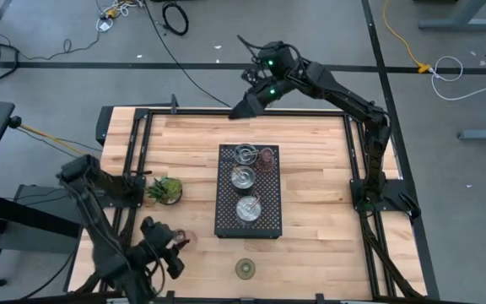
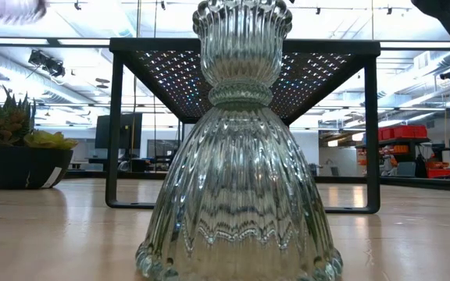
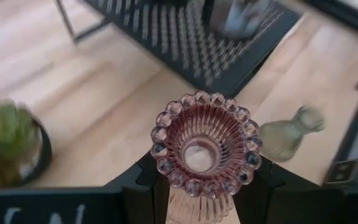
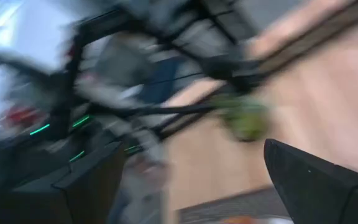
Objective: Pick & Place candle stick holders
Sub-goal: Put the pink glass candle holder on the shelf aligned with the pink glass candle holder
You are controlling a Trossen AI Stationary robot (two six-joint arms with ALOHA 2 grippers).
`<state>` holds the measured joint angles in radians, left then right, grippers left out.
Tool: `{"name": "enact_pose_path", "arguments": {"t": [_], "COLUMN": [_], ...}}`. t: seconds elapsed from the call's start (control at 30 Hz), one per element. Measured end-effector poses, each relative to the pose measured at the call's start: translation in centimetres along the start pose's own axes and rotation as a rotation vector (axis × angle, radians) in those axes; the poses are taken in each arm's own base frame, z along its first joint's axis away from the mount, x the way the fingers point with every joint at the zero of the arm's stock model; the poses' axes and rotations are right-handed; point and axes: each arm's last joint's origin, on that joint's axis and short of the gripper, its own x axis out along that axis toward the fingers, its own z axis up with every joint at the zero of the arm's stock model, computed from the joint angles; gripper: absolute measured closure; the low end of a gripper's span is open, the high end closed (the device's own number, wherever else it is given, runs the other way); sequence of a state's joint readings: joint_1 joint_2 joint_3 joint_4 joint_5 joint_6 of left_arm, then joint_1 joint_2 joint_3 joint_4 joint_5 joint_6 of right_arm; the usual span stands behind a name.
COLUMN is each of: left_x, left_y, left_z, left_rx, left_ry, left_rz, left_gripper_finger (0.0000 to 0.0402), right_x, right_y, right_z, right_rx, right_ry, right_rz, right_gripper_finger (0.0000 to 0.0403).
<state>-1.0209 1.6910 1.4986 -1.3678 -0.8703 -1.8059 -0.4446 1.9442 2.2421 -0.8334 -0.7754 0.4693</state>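
— Looking down, we see the left pincer (image 1: pixel 178 242) at the counter's (image 1: pixel 310 169) near left edge, pressed onto the pink candle stick holder (image 3: pixel 205 149). Where are the others?

— We count three silver holders (image 1: pixel 243 177) and a brownish-pink holder (image 1: pixel 267 157) on the black tray (image 1: pixel 226 215) at mid-counter, and the olive-green holder (image 1: pixel 245 268) standing alone on the wood just in front of the tray.

— And the right pincer (image 1: pixel 245 107)?

— We find it spread wide above the far edge, holding nothing, well apart from the plant (image 1: pixel 166 189).
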Motion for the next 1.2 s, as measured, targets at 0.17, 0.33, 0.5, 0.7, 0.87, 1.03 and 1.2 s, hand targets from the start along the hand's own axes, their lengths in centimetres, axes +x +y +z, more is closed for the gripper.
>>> {"name": "enact_pose_path", "arguments": {"t": [0.17, 0.33, 0.5, 0.7, 0.87, 1.03, 1.2], "left_x": [-2.1, -3.8, -5.2, -6.4, -6.4, -5.7, -5.1], "left_y": [1.6, 3.2, 4.2, 4.9, 5.0, 4.5, 3.6], "left_z": [3.2, 5.9, 7.9, 10.1, 12.0, 13.8, 15.6], "left_rx": [0.022, 0.003, -0.006, -0.009, -0.029, -0.024, -0.005], "left_ry": [-0.084, -0.166, -0.193, -0.284, -0.329, -0.349, -0.369], "left_rz": [-0.092, -0.164, -0.244, -0.31, -0.32, -0.33, -0.38], "left_gripper_finger": [0.027, 0.027, 0.027, 0.027, 0.027, 0.027, 0.027], "right_x": [2.5, 4.9, 6.8, 8.3, 9.5, 10.0, 10.4], "right_y": [3.6, 7.1, 9.4, 11.6, 13.7, 15.6, 16.5], "right_z": [-1.0, -2.4, -4.1, -5.8, -7.3, -7.8, -8.7], "right_rx": [-0.091, -0.172, -0.226, -0.292, -0.376, -0.428, -0.476], "right_ry": [0.066, 0.096, 0.071, 0.045, 0.004, -0.056, -0.062], "right_rz": [0.212, 0.33, 0.275, 0.22, 0.184, 0.24, 0.237], "right_gripper_finger": [0.0021, 0.0021, 0.0023, 0.007, 0.0125, 0.0162, 0.0179]}}
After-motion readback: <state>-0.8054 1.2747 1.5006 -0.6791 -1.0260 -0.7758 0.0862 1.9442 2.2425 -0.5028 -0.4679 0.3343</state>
